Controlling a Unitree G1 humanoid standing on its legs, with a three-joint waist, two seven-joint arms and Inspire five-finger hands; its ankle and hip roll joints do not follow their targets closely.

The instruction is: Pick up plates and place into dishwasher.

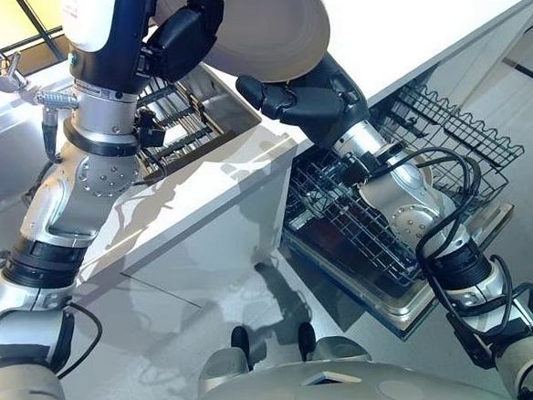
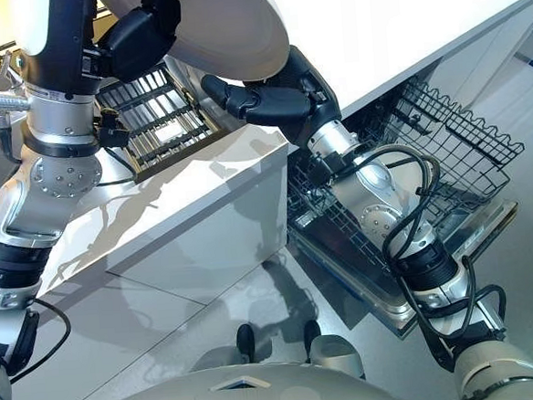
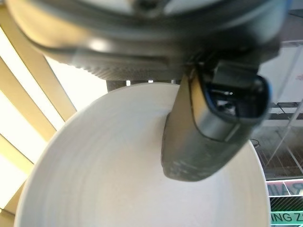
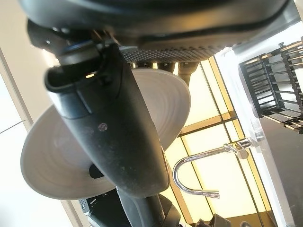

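Plate (image 1: 273,26) in left hand (image 1: 182,36) (over counter (image 1: 228,180))

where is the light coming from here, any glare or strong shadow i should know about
Right wrist view: bright window panes backlight the plate and the faucet, so the plate's facing side looks grey. Left wrist view: the plate is evenly lit, with the panes glaring beside it. Left eye view: patchy sunlight dapples the counter.
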